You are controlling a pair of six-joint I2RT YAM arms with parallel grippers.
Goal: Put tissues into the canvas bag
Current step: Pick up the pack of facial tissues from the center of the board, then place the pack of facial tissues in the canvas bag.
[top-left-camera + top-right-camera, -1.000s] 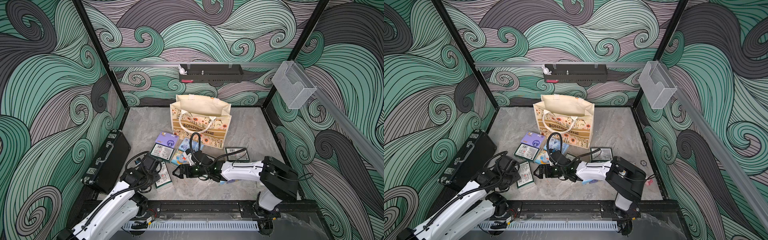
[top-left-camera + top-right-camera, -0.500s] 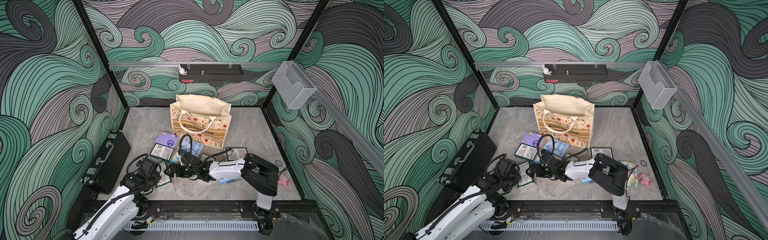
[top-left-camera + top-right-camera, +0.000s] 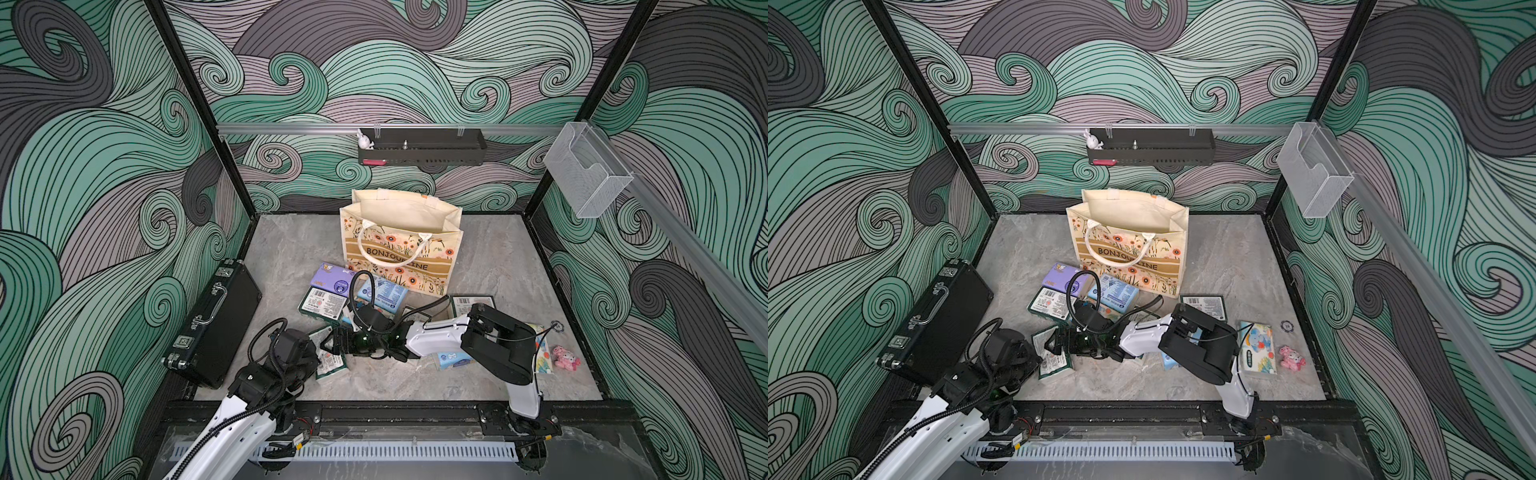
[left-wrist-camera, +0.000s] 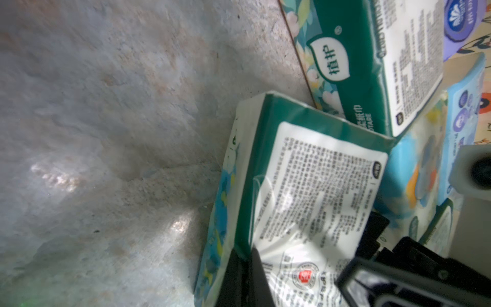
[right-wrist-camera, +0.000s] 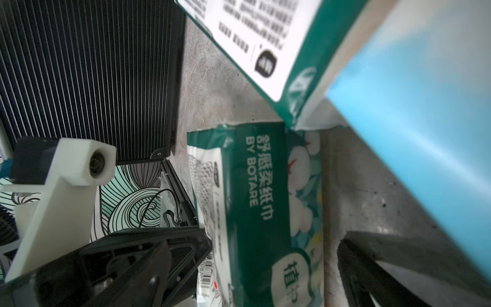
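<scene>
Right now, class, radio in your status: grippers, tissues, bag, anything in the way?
Left gripper shut on green-white pack edge. Right gripper open, jaws astride same pack. Canvas bag upright, mouth open. Other packs lie between.

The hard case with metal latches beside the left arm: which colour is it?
The hard case is black; a top view shows it best.

Robot lab cell: wave-printed walls [image 3: 83, 187], black frame [image 3: 195, 95], left arm [image 3: 237, 432] and right arm [image 3: 436, 338].

White-black arms [image 3: 436, 338] — seemingly ribbed cables [image 3: 351, 295].
</scene>
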